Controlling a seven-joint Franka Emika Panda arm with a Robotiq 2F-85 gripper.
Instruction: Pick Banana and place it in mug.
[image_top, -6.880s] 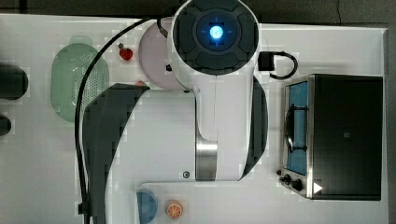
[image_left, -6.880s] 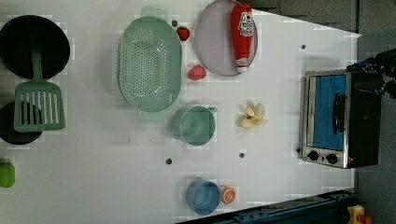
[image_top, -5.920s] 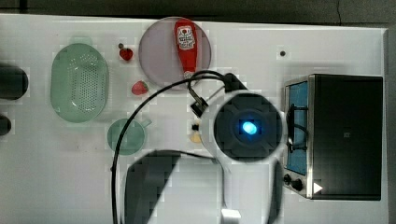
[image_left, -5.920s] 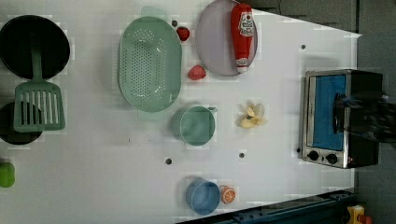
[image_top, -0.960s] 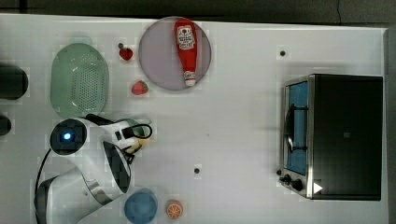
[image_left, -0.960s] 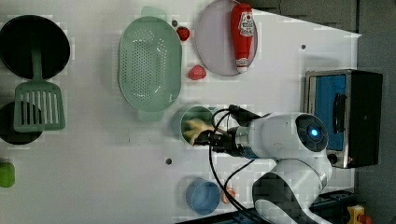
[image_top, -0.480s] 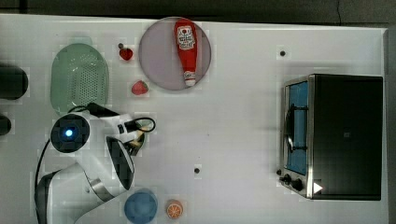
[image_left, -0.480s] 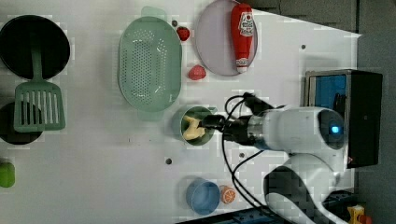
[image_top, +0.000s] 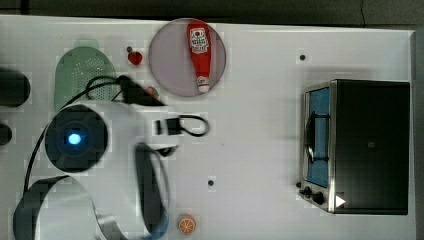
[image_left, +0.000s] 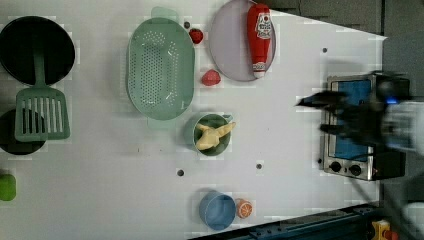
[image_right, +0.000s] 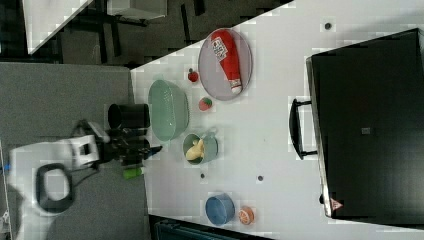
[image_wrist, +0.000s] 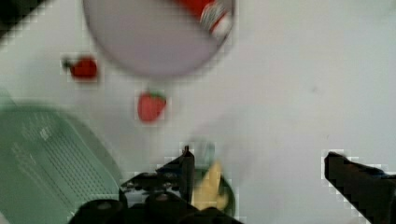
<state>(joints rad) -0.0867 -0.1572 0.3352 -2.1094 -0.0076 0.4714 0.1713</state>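
Observation:
The pale yellow banana (image_left: 215, 136) lies inside the dark teal-green mug (image_left: 192, 131), one end poking over the rim. In the right view the banana (image_right: 195, 149) and mug (image_right: 209, 148) stand just beside the green basket. My gripper (image_wrist: 266, 175) hangs above the table with its two black fingers (image_wrist: 187, 164) wide apart and nothing between them; the banana (image_wrist: 210, 183) shows below, close to one finger. In the top view my arm (image_top: 95, 150) covers the mug. The left view has the blurred arm (image_left: 365, 122) over by the toaster oven.
A lilac plate (image_left: 230, 45) holds a red ketchup bottle (image_left: 260, 35). Two strawberries (image_left: 211, 77) lie by the perforated green basket (image_left: 160, 70). A blue cup (image_left: 217, 210) and an orange half (image_left: 243, 208) sit near the table edge. A toaster oven (image_top: 370, 145), black pan (image_left: 35, 47) and spatula (image_left: 40, 112) flank the table.
The fingers have spread and the banana is now in the mug. The arm has pulled up and away from the mug, sliding toward the left view's right.

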